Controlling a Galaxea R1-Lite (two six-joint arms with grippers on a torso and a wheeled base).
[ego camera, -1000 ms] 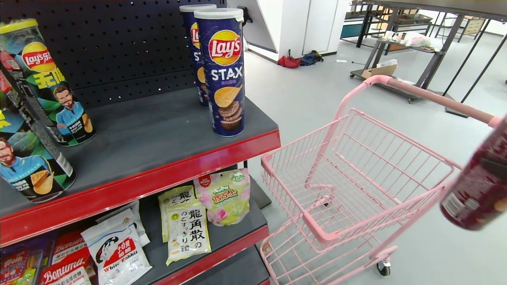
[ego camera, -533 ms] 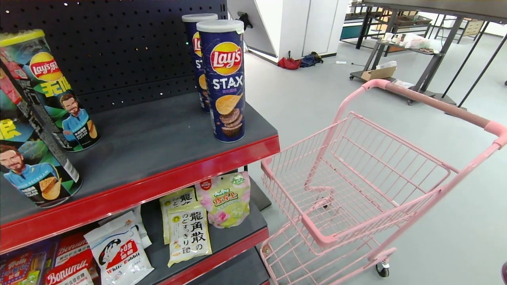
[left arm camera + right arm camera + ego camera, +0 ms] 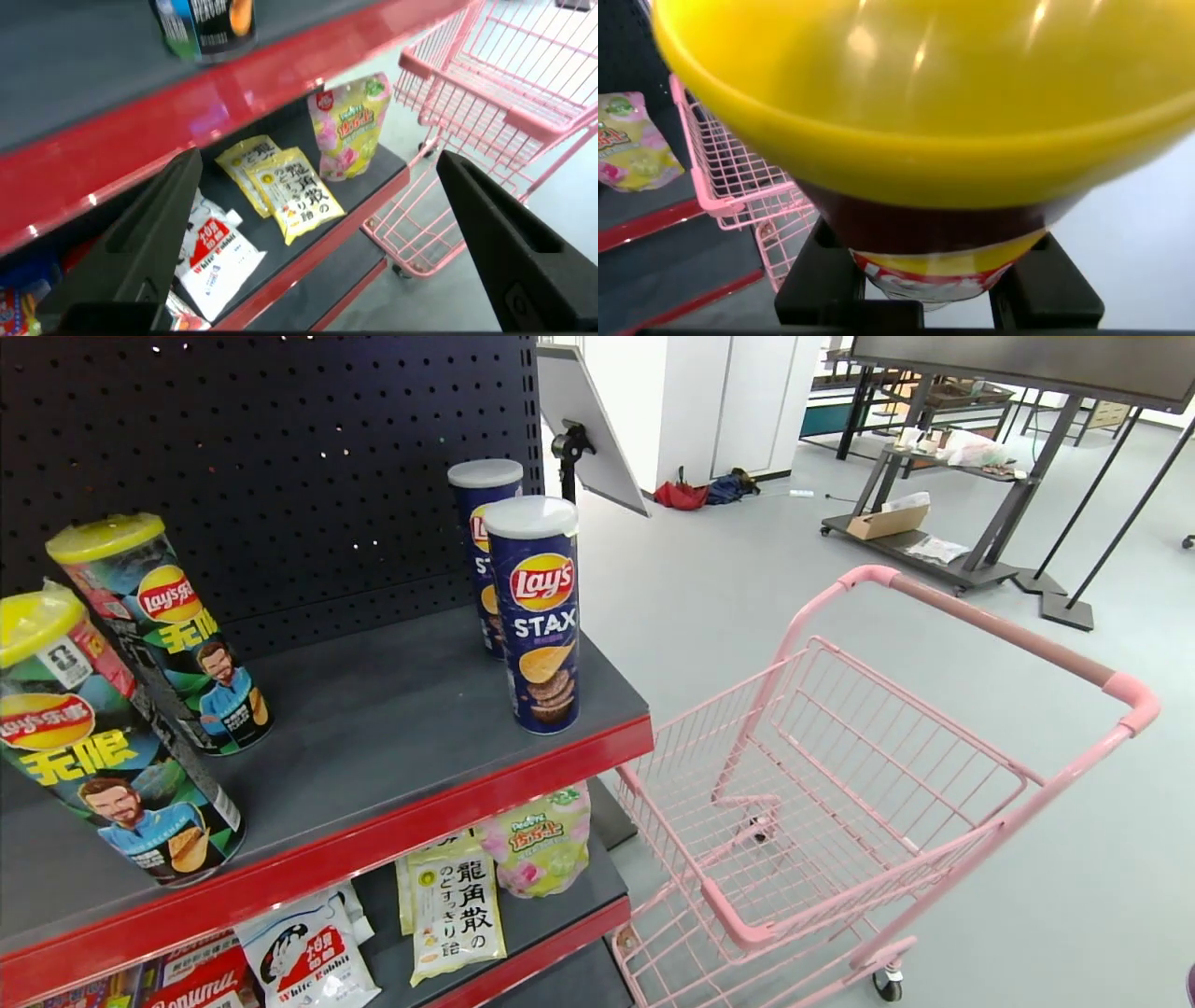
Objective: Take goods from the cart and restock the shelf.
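While right gripper (image 3: pixel 929 285) clamps can (image 3: pixel 906 103), left (image 3: pixel 318 159) — wide-open

Head camera: high, facing down on shelf (image 3: pixel 373 709) and cart (image 3: pixel 999 630). Left wrist: near shelf front. Right wrist: against can (image 3: pixel 915 93). All share cart.

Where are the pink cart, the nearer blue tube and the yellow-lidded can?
Pink wire cart (image 3: pixel 999 630): head view, handle bar.
Nearer tall blue chip tube (image 3: pixel 543 616): head view, label.
Yellow-lidded dark red can (image 3: pixel 906 103): right wrist view, lid.
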